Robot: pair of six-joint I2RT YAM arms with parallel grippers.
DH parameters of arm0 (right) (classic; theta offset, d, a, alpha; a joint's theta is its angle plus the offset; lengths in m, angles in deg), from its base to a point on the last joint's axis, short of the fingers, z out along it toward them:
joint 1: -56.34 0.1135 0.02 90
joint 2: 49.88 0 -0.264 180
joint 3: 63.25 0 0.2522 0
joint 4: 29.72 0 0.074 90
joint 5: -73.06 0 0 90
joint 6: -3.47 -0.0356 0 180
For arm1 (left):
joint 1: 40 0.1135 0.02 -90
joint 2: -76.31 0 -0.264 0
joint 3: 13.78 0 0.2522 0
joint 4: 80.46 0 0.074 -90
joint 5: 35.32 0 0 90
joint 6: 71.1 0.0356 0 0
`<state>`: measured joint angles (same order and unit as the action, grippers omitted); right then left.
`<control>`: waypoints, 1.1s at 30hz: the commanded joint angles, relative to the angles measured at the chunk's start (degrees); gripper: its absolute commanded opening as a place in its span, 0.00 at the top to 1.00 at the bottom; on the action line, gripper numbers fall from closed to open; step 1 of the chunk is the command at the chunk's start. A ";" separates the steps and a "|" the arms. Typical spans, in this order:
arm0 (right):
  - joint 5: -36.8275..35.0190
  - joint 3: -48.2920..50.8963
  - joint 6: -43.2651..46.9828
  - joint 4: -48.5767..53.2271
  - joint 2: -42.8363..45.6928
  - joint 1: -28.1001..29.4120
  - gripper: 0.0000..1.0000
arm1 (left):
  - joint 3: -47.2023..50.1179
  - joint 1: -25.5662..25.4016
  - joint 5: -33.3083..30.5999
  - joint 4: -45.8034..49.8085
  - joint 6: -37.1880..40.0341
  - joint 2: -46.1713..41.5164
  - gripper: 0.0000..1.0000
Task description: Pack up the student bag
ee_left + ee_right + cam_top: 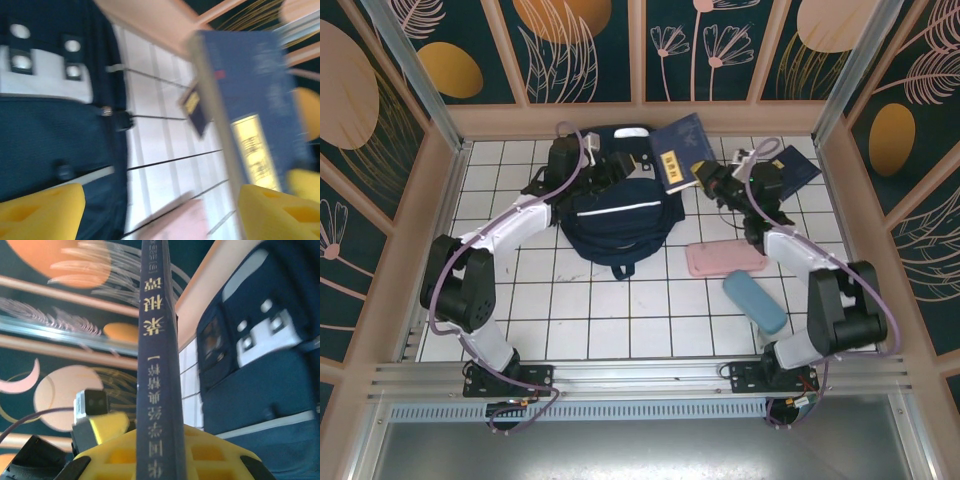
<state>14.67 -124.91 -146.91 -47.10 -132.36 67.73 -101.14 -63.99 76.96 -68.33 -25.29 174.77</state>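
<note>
Counter [620, 310]: white tiles with dark grid lines, filling the middle of the overhead view.
Blue case [755, 302]: lower right of centre, lying slantwise on the tiles and nearest the arm bases.
Pink case [725, 259]: just above the blue one, flat, close to it but apart.
Student bag [618, 222]: centre of the overhead view, lying flat on the counter with a white stripe across it and a dark loop at its near edge. It takes up the left side of the left wrist view [45, 140] and the right side of the right wrist view [265, 390].
Left jaws: released – the yellow pads [40, 212] stand far apart at the bottom corners of a blurred wrist view, with nothing between them.
Right jaws: clenched on the navy book [680, 150] – its spine [156, 340] rises upright from between the yellow pads.
Second navy booklet [792, 168]: upper right, flat on the tiles near the far wall.
</note>
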 commanded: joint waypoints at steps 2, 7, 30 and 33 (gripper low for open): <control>-3.20 2.17 10.65 12.15 6.04 -4.26 1.00 | -5.32 -4.59 -12.06 20.87 24.36 1.72 0.20; -4.39 3.12 12.51 16.11 8.51 -6.81 1.00 | -10.08 -11.45 -21.98 29.48 39.92 7.87 0.16; -2.08 5.18 11.61 15.84 10.76 -9.11 0.99 | -24.39 -13.77 -38.99 36.26 51.23 25.11 0.32; -2.00 5.18 11.59 15.88 10.96 -9.11 0.99 | -24.49 -13.79 -39.47 35.70 51.83 25.13 0.46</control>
<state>11.59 -120.32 -135.92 -28.95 -123.68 58.99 -124.01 -78.52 42.45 -32.59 25.29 198.85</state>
